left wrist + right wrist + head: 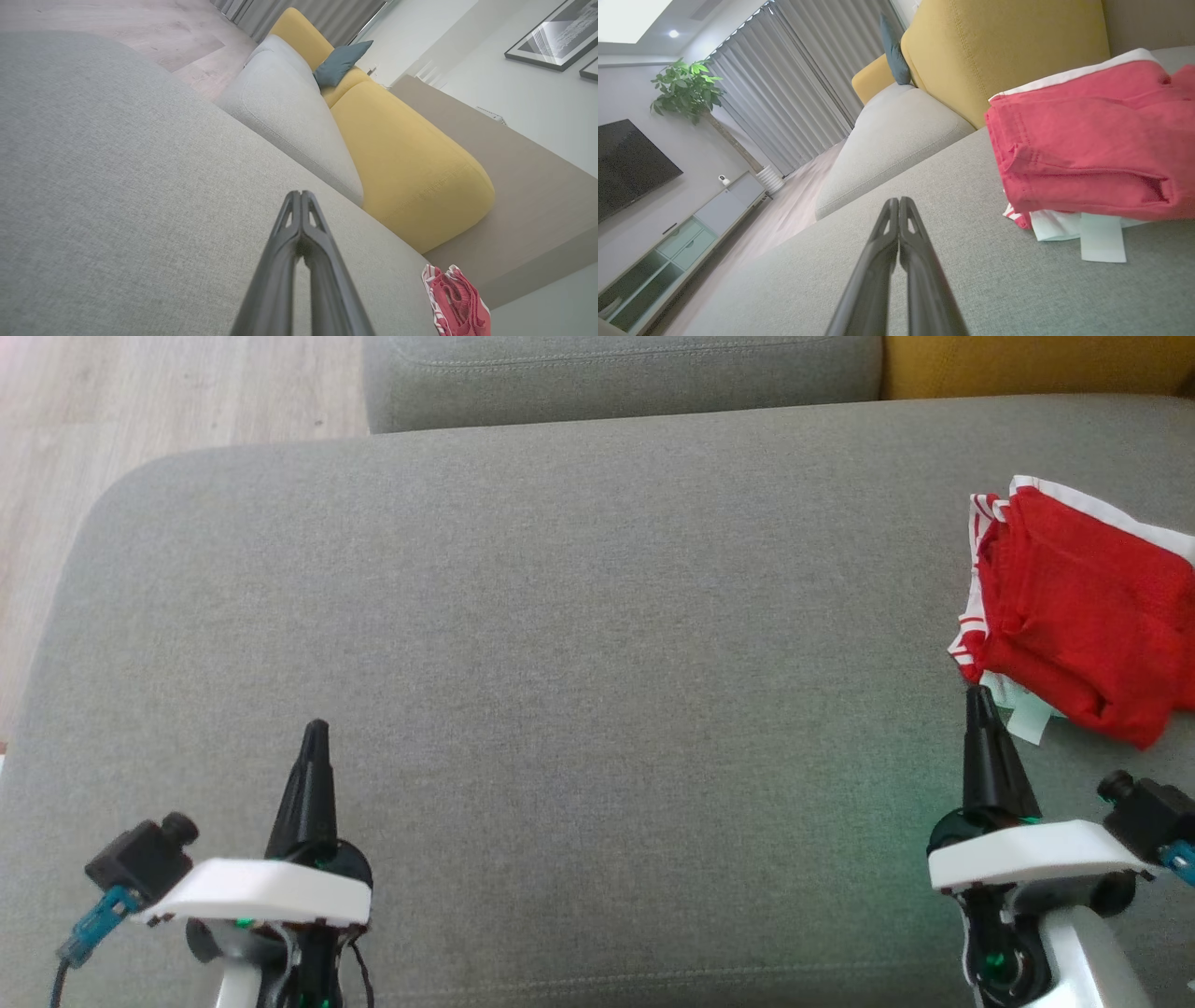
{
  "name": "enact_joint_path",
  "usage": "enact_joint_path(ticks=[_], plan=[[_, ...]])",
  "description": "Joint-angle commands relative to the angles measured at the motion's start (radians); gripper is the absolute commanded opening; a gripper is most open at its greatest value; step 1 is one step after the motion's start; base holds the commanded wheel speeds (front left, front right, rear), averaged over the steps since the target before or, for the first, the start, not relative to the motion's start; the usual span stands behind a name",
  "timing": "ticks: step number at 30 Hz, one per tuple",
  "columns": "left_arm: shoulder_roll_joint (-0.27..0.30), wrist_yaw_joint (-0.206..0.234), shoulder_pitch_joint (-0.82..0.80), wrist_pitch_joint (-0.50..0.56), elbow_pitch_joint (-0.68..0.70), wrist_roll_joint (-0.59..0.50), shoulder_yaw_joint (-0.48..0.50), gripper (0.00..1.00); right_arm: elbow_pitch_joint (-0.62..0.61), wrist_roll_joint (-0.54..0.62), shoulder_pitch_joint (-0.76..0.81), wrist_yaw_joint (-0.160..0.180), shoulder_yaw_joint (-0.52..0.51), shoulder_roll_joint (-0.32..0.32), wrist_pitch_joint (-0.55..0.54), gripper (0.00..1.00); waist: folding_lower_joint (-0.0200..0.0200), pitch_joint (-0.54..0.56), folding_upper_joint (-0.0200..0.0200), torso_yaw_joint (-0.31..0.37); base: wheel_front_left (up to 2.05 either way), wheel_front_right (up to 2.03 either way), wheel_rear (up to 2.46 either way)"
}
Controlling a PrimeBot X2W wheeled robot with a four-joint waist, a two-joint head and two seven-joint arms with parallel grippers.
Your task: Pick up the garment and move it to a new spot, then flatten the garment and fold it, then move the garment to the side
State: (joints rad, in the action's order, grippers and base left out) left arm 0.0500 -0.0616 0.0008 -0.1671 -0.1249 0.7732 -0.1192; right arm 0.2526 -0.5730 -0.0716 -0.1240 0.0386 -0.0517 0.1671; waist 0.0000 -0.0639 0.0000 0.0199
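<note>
The garment [1083, 611] is red with white trim and white labels, lying folded at the right edge of the grey sofa cushion [579, 644]. It also appears as the garment [1092, 154] close at the right, and as the garment [455, 303] at the lower right. My right gripper [977, 693] is shut and empty, its tip just beside the garment's near-left corner. Low at the left, far from the cloth, my left gripper [316, 726] is shut with nothing in it. Each wrist view shows the pair pressed together: left gripper [301, 193], right gripper [899, 199].
A second grey cushion [616, 373] and a yellow cushion [1036, 364] lie beyond the far edge. Wooden floor [112, 439] runs along the left side. A blue pillow [341, 63] rests on the yellow sofa. A plant [686, 91], curtains and a TV cabinet stand further off.
</note>
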Motion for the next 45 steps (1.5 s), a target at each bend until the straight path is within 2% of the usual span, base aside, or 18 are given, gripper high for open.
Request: enact_joint_path(ticks=[1, 45], plan=[[0.015, -0.009, -0.051, 0.006, 0.028, 0.028, 0.019, 0.00, -0.029, -0.035, -0.037, -0.002, 0.000, -0.019, -0.005, 0.00, 0.0000, 0.001, 0.0000, 0.000, 0.00, 0.00, 0.00], [0.026, -0.039, -0.078, 0.125, -0.045, 0.458, 0.102, 0.00, -0.020, -0.563, -0.034, -0.004, -0.052, -0.027, -0.124, 0.00, 0.0000, 0.031, 0.0000, -0.010, 0.00, 0.00, 0.00]])
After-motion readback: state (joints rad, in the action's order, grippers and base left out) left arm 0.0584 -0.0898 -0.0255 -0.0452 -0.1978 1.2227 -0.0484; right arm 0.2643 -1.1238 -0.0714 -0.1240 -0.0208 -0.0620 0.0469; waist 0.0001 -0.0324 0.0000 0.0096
